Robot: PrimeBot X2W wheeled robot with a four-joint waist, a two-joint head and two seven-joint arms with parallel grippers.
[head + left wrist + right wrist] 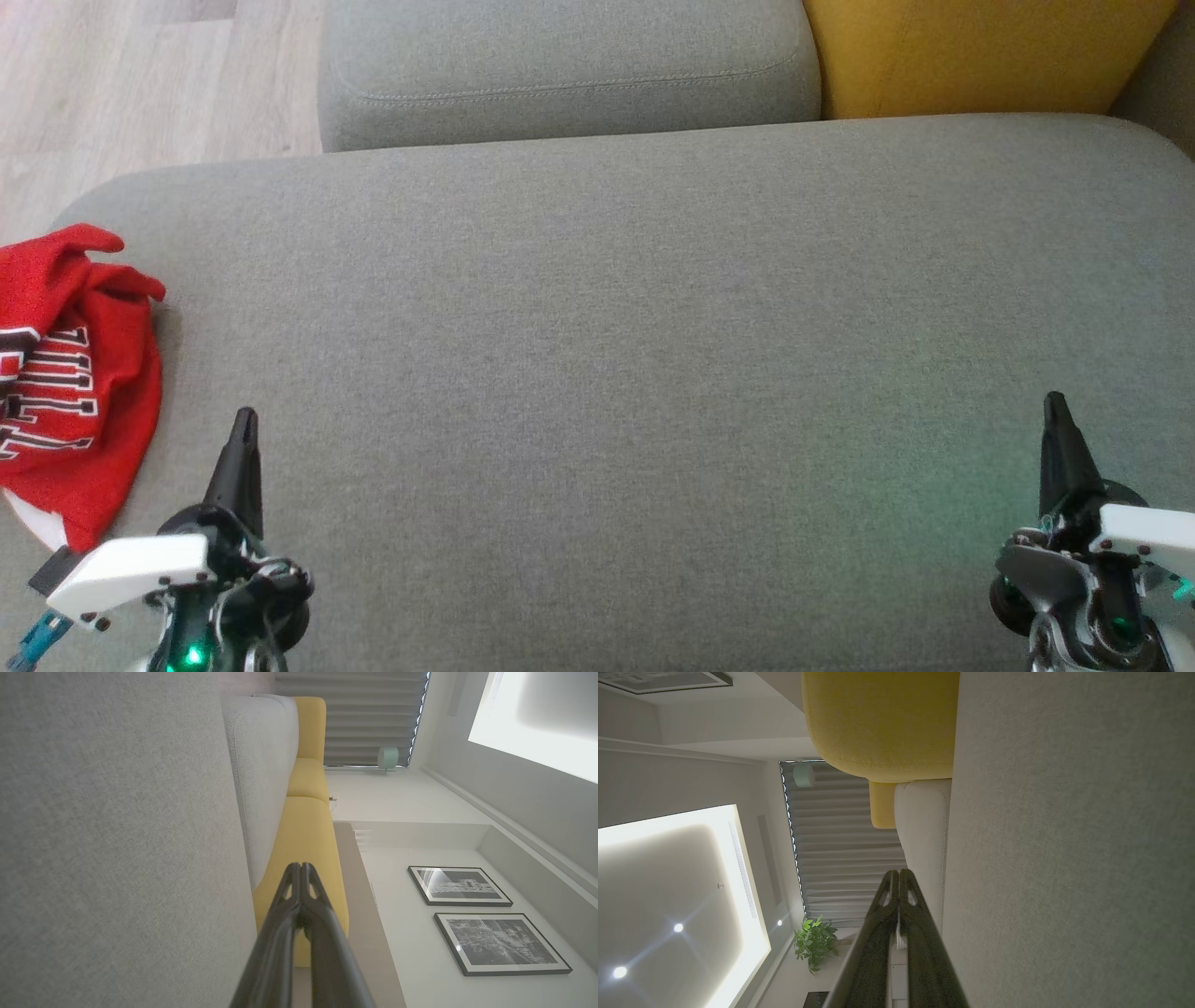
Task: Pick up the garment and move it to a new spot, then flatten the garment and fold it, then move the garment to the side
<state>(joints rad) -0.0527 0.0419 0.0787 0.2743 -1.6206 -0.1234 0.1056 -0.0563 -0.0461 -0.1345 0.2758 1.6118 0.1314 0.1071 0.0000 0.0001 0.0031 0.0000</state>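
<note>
We keep our left gripper (245, 417) and right gripper (1056, 399) pinched closed on nothing, while the red garment (70, 373) sits bunched at the side, maybe not folded yet.

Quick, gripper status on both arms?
Left gripper: closed, holding nothing.
Right gripper: closed, holding nothing.

Head camera: high, pitched steeply down onto grey seat (597, 373), near. Wrist cameras: each sights along its own gripper (left gripper (301, 865), right gripper (899, 872)), rolled sideways in opposite senses, skimming the seat toward yellow cushion (306, 849) and blinds (850, 858). All three share seat and cushion.
</note>
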